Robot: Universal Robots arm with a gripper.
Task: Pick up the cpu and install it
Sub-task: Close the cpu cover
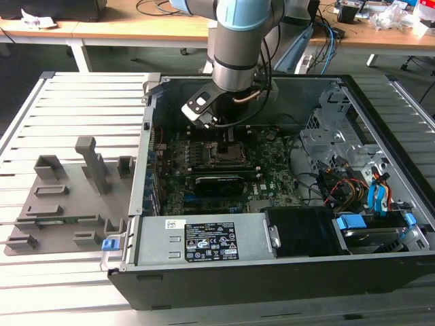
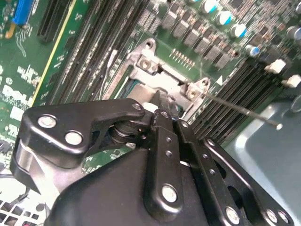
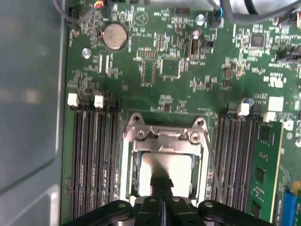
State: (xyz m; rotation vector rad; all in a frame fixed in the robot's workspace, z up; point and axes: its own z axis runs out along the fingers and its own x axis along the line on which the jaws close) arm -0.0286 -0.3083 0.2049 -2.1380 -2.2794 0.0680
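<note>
The case [image 1: 299,95] is open on top, and the arm [image 1: 238,41] reaches straight down through it. Room is tight around the socket [image 3: 162,136]. 2 banks of memory slots [image 3: 94,160] flank it, a memory stick [image 3: 263,174] stands just beyond 1 bank, and a thin wire lever [image 3: 212,165] slants alongside. The gripper [image 3: 160,183], fingers pressed together, fills the space over the cpu [image 3: 178,165]. The power supply [image 1: 204,241], drive cage [image 1: 333,129] and cables [image 1: 340,187] crowd the remaining sides.

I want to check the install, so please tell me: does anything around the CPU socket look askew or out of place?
Nothing looks damaged. The cpu looks square to the socket frame, with the gripper right over it. Only the thin retention lever juts out free to the side, unlatched.
</note>
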